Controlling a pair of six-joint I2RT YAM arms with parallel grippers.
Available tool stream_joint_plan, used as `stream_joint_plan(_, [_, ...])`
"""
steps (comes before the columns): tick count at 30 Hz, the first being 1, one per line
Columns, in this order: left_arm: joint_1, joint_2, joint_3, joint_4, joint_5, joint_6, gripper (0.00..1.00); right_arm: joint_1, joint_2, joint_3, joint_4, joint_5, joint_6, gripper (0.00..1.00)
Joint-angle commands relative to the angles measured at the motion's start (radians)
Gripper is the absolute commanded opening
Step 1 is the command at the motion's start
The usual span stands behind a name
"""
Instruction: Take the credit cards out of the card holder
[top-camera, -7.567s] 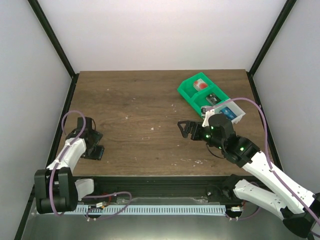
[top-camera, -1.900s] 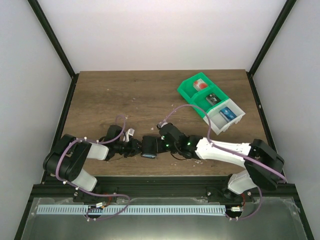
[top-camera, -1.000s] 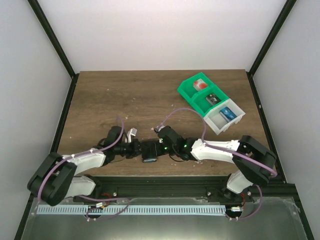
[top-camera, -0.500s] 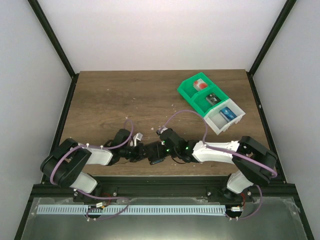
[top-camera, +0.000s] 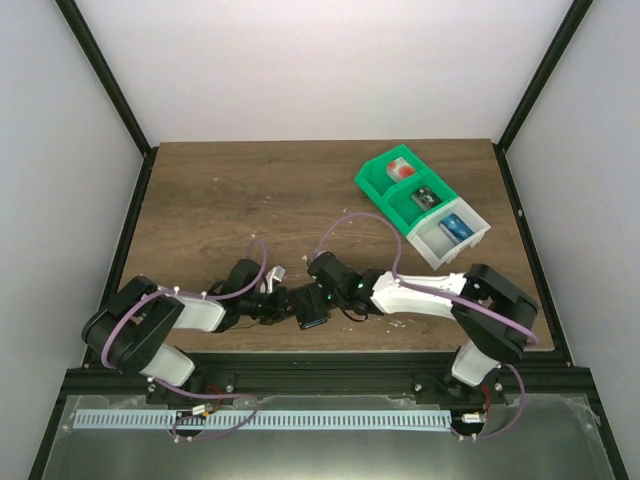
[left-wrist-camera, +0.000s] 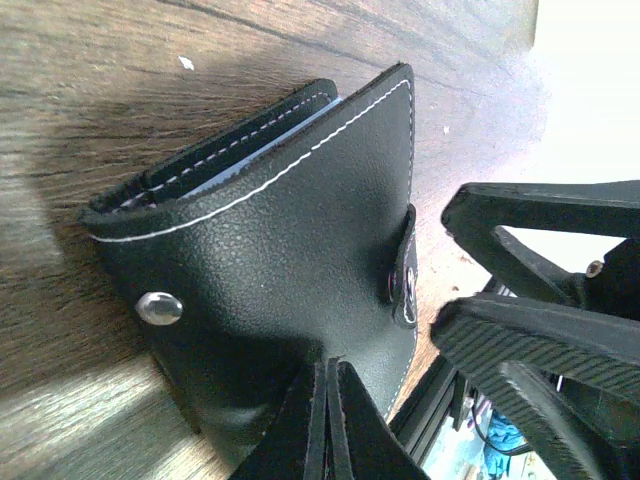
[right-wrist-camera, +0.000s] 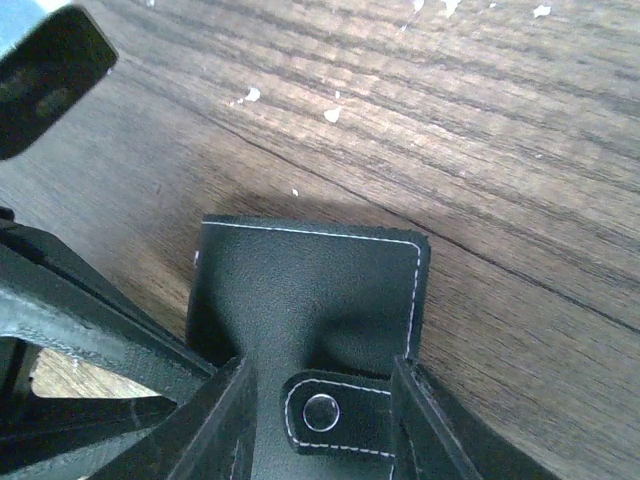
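The card holder (top-camera: 312, 314) is a black leather bifold with white stitching, near the table's front edge between both grippers. My left gripper (left-wrist-camera: 328, 400) is shut on its lower edge, below a metal snap stud (left-wrist-camera: 160, 308). The halves gape slightly and a pale blue strip (left-wrist-camera: 255, 148) shows between them. I cannot tell whether that strip is lining or the credit cards. My right gripper (right-wrist-camera: 320, 412) is open, its fingers standing on either side of the snap tab (right-wrist-camera: 322, 410). Its ribbed fingers (left-wrist-camera: 540, 340) show at the right of the left wrist view.
A green-and-white compartment bin (top-camera: 420, 205) with small items stands at the back right. The table's black front rail (top-camera: 320, 362) runs just below the grippers. White flecks (right-wrist-camera: 330, 115) dot the wood. The left gripper's black fingers (right-wrist-camera: 80, 310) fill the right wrist view's lower left.
My right gripper's jaws have come apart from a shut state and its wrist has shifted slightly left. The left gripper stays shut at the card holder.
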Motion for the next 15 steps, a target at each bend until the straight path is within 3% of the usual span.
stream_joint_plan(1, [-0.007, 0.039, -0.024, -0.018, -0.047, -0.008, 0.0, 0.005, 0.044, 0.06, -0.04, -0.01, -0.062, 0.39])
stream_joint_plan(10, [-0.007, 0.045, -0.019, -0.015, -0.038, -0.014, 0.0, 0.013, 0.08, 0.087, -0.081, 0.0, -0.112, 0.41])
stream_joint_plan(15, [-0.006, 0.048, -0.006, -0.029, -0.038, -0.013, 0.0, 0.027, 0.091, 0.107, -0.158, 0.132, -0.106, 0.36])
